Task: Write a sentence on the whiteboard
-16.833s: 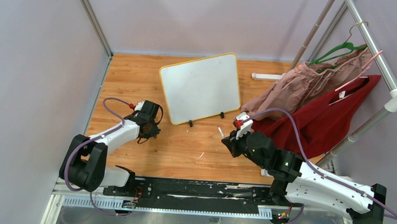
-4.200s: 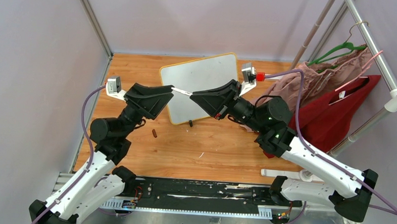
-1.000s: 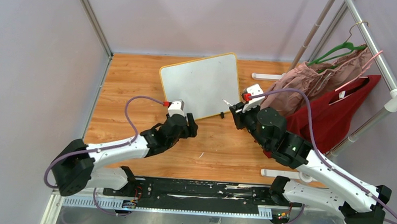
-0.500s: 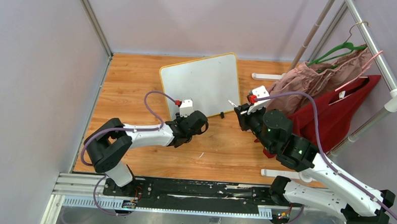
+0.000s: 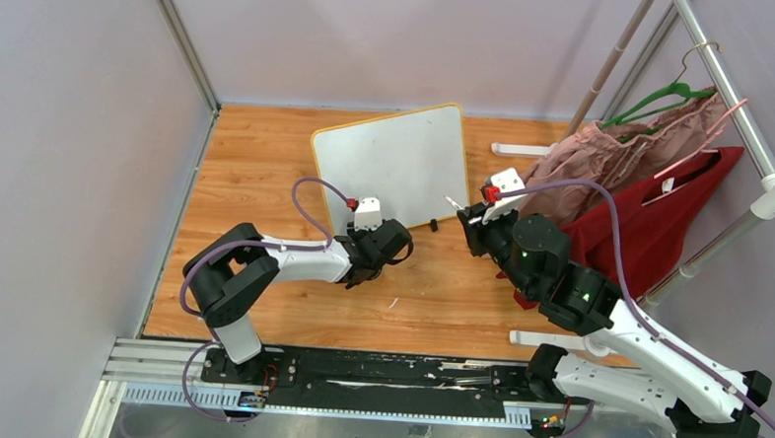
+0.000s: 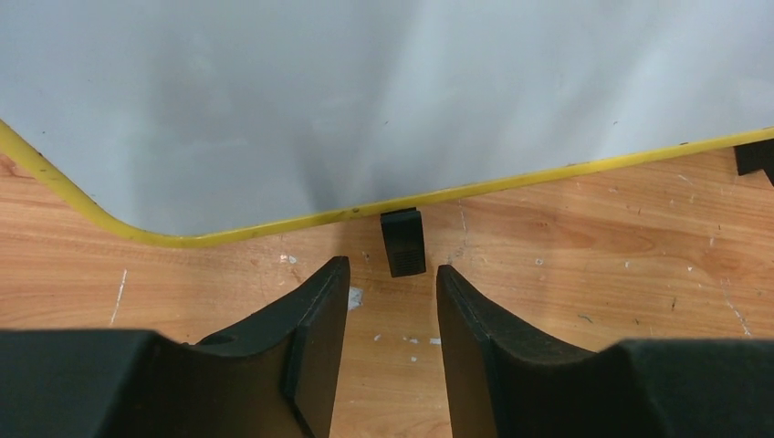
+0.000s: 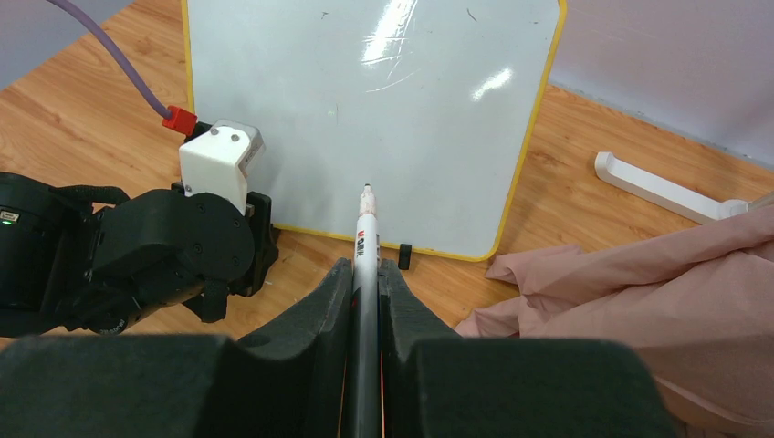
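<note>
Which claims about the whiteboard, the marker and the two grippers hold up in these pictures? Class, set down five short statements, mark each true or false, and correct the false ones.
1. The whiteboard carries no writing. True.
2. The right gripper is shut on a marker whose uncapped tip points toward the board. True.
3. The left gripper is holding an eraser. False: its jaws stand apart with nothing between them, just short of the board's black stand foot.
4. The board has a blue frame. False: the frame is yellow.
5. A pink garment hangs to the right of the board. True.
</note>
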### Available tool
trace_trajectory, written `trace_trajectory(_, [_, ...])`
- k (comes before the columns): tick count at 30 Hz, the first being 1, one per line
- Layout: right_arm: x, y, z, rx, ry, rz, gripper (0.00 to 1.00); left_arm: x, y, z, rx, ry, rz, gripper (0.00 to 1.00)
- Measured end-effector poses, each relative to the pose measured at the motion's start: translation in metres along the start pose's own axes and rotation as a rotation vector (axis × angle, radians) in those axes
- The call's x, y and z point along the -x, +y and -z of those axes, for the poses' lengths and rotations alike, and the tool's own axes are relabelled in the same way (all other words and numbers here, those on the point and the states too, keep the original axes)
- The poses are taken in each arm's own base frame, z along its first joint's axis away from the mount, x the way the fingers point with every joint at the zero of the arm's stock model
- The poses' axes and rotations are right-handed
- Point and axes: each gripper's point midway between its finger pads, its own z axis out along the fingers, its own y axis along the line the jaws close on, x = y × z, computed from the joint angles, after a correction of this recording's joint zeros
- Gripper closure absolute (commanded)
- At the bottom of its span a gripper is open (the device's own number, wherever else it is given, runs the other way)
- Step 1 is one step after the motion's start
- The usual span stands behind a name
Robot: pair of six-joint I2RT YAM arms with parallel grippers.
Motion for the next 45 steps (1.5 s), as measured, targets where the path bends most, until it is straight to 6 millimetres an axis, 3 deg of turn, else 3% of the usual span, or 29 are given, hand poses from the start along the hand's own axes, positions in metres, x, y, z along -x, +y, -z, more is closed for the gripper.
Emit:
trace_trajectory(24, [-0.003,0.001,-0.003,0.0,0.011,0.007,1.0,0.004,0.001,-0.012,0.0,-0.039,0.029,0.77])
trace_trajectory(32, [-0.004,0.002,-0.004,0.0,0.014,0.007,1.0,0.004,0.007,-0.009,0.0,-0.044,0.029,0.73])
trace_trajectory(45, [-0.006,0.005,-0.006,0.009,0.024,0.012,1.0,0.014,0.016,0.007,-0.014,-0.057,0.0,0.48])
